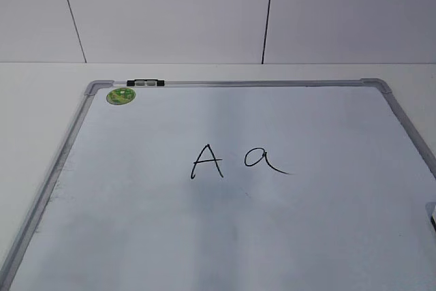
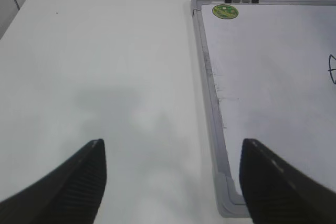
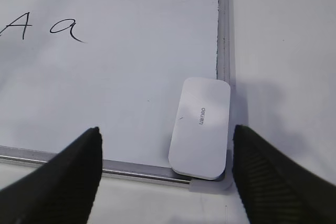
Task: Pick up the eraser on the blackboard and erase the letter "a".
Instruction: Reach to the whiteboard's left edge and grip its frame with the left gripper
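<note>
The blackboard (image 1: 136,223) is a white board with a grey frame and a round green sticker (image 1: 120,95). On it stand a capital "A" (image 1: 207,161) and the small letter "a" (image 1: 266,160) to its right; the "a" also shows in the right wrist view (image 3: 66,29). The eraser (image 3: 201,127), a flat white rounded block with grey lettering, lies on the board's near right corner, overlapping the frame. My right gripper (image 3: 166,153) is open above that corner, the eraser between its fingers toward the right one, untouched. My left gripper (image 2: 172,179) is open and empty over the board's near left corner (image 2: 228,203).
A black-and-white clip (image 1: 145,83) sits on the board's far frame beside the sticker. The board lies on a white table (image 2: 105,66) with a white panelled wall (image 1: 170,11) behind. A small dark edge (image 1: 432,217) shows at the exterior view's right border.
</note>
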